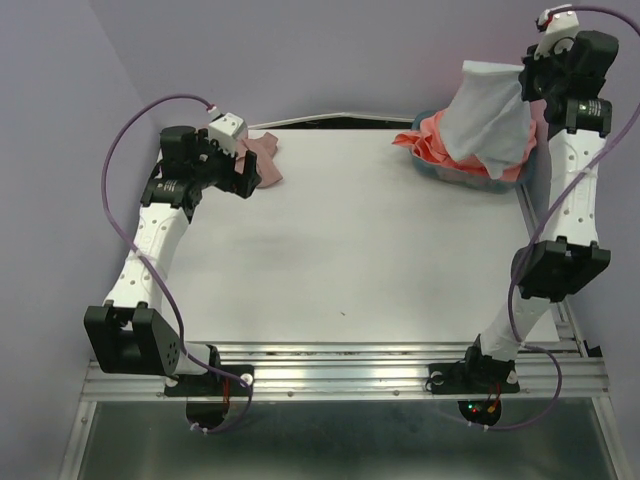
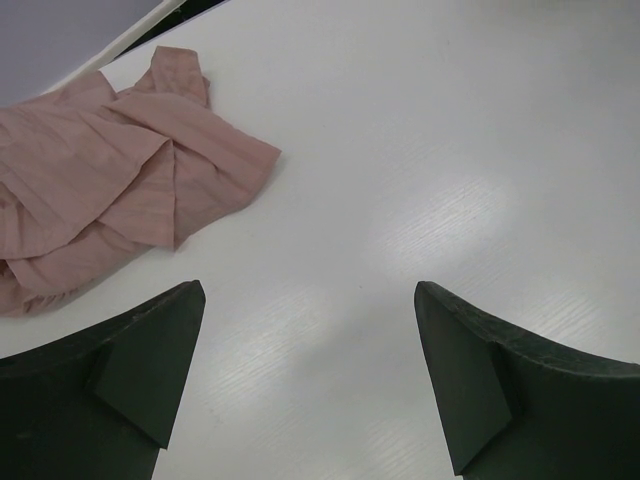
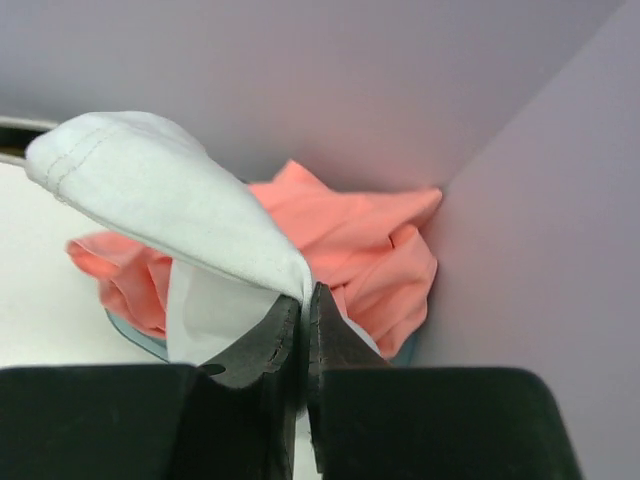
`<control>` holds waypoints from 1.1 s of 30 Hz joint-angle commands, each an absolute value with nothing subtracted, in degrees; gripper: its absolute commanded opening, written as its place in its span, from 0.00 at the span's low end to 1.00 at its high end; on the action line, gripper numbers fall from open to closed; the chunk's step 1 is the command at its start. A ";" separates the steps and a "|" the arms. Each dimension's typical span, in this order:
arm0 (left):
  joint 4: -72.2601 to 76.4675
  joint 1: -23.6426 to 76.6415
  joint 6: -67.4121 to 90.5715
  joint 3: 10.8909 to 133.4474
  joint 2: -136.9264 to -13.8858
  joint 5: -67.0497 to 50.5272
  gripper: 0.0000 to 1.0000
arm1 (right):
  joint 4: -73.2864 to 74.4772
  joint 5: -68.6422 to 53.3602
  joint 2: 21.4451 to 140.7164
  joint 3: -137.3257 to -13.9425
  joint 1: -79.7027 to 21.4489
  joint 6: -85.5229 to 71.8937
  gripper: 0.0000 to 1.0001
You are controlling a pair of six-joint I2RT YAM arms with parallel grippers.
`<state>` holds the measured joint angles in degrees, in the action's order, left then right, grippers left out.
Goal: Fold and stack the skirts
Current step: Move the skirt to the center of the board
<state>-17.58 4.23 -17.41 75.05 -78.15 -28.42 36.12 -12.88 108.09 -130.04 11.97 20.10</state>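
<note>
The right jaws are pinched tight on the pale white-blue skirt (image 1: 490, 115), which hangs above the teal basket (image 1: 455, 175) at the far right corner of the worktop (image 1: 350, 250) — coral cloth (image 1: 428, 140) lies heaped in the basket beneath. The left jaws stand wide and empty high above the worktop, clear of the mauve-pink pleated skirt (image 2: 110, 190), crumpled at the far left corner.
</note>
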 commanded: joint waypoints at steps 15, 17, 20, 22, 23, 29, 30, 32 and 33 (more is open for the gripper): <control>-15.99 3.34 -12.48 79.81 -75.76 -29.71 0.99 | 27.60 -51.15 93.97 -106.68 -4.55 5.09 0.01; -16.61 3.25 -13.62 78.76 -75.59 -29.62 0.99 | 27.07 -50.28 92.82 -99.70 -9.65 5.80 0.01; -18.27 3.25 -16.60 77.08 -75.50 -29.97 0.99 | 27.68 -50.19 91.76 -84.95 -16.86 9.04 0.13; -19.94 3.25 -19.14 75.77 -75.93 -30.06 0.99 | 27.43 -49.40 91.58 -78.55 -22.12 8.97 0.35; -19.95 3.25 -19.94 75.50 -76.20 -30.06 0.99 | 27.42 -49.13 91.41 -78.49 -23.37 8.96 0.35; -25.13 3.34 -28.45 71.56 -77.43 -31.99 0.99 | 27.94 -44.94 92.28 -74.61 -24.96 9.48 0.63; -26.88 3.43 -30.39 70.67 -77.34 -33.38 0.99 | 28.91 -43.17 91.94 -75.05 -24.96 12.19 0.63; -28.21 4.65 -35.21 67.78 -76.82 -33.58 0.99 | 31.11 -36.85 89.84 -74.10 -24.96 17.63 0.63; -29.52 5.35 -37.16 66.63 -76.47 -33.40 0.97 | 32.42 -33.17 88.87 -73.31 -24.96 19.58 0.63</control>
